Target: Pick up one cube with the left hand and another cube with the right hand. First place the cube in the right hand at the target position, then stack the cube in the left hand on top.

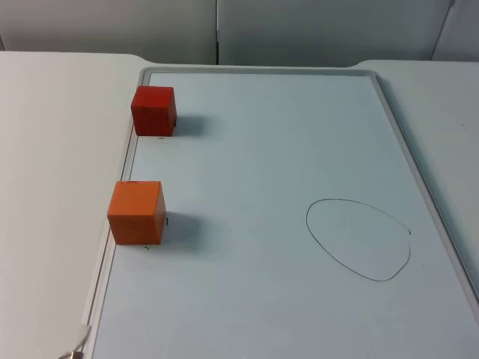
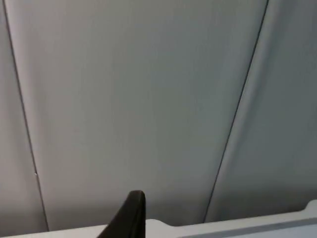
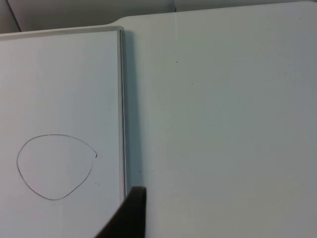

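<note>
A red cube rests at the far left of the whiteboard, against its left frame. Nearer along the same frame is an orange cube. A hand-drawn oval outline marks the board's right half. My left gripper is raised and faces the grey partition wall, away from both cubes. My right gripper hovers over the bare table just right of the board's right frame, with the oval off to its side. Neither gripper holds anything that I can see.
The whiteboard has a thin raised grey frame all round. White table top lies on both sides of it. The grey partition wall closes off the far edge. A small metallic piece sits by the board's near left corner.
</note>
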